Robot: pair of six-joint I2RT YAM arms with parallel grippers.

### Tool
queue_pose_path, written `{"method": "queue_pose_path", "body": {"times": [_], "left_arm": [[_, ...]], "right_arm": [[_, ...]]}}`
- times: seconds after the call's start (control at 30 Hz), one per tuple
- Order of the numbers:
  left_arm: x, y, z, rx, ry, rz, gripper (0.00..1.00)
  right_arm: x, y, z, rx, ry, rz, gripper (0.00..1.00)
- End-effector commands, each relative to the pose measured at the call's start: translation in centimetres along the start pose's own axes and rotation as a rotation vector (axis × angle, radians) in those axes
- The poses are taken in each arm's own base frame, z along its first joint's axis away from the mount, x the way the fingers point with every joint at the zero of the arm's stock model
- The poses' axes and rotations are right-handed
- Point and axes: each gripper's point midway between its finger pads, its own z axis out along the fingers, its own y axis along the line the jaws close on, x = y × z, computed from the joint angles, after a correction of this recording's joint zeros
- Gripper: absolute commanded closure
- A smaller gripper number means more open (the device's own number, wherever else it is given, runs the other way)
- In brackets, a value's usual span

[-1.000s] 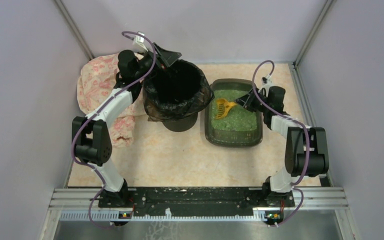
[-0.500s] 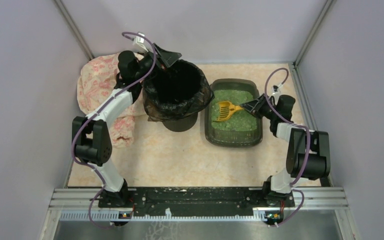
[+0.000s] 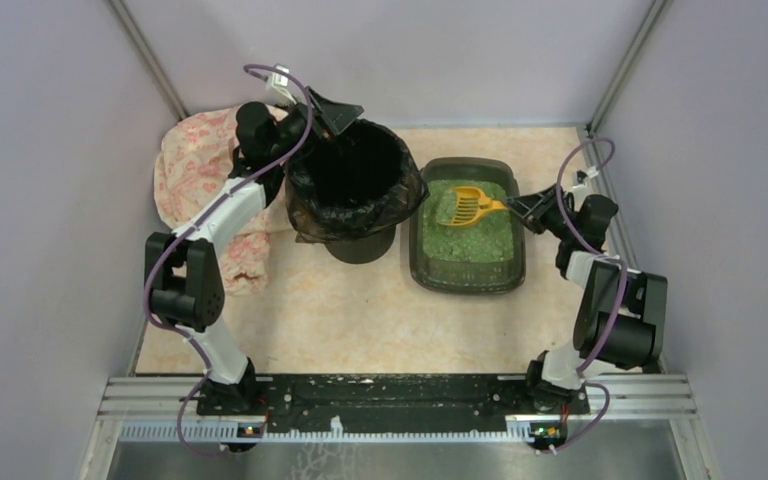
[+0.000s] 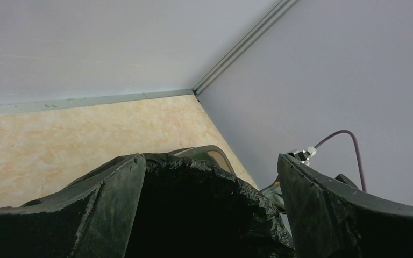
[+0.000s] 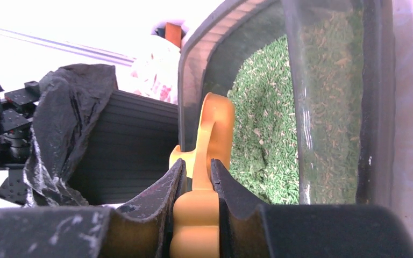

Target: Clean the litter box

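Over the right edge of the litter box (image 3: 465, 286), right fingers (image 5: 150, 207) gripped the yellow scoop (image 3: 470, 205) by its handle; left fingers (image 4: 107, 209) sat wide open at 11 o'clock on the bin (image 3: 407, 190) rim.

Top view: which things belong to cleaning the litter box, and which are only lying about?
Job: litter box; yellow scoop, in the shut right gripper; black-bagged bin, with the open left gripper at its rim.
Lying about: pink patterned cloth, left of the bin.
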Motion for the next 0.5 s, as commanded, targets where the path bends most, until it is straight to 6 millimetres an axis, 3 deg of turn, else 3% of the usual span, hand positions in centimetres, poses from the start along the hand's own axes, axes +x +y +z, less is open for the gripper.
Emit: {"method": "queue_pose_path", "body": {"times": [0.0, 0.17, 0.33, 0.47], "left_arm": [[0.3, 0.1, 0.4, 0.028, -0.009, 0.011, 0.02], [0.7, 0.2, 0.8, 0.05, 0.006, -0.018, 0.01], [-0.2, 0.3, 1.8, 0.055, 0.002, -0.009, 0.01], [-0.4, 0.4, 2.5, 0.069, 0.0, -0.022, 0.01]], "right_arm": [[-1.9, 3.1, -1.3, -0.116, -0.058, -0.063, 1.0], [-1.5, 3.8, -2.3, -0.179, -0.045, -0.066, 1.0], [-1.7, 1.8, -4.2, -0.166, -0.114, -0.003, 1.0], [-2.2, 1.8, -5.0, -0.203, -0.15, 0.022, 1.0]]}}
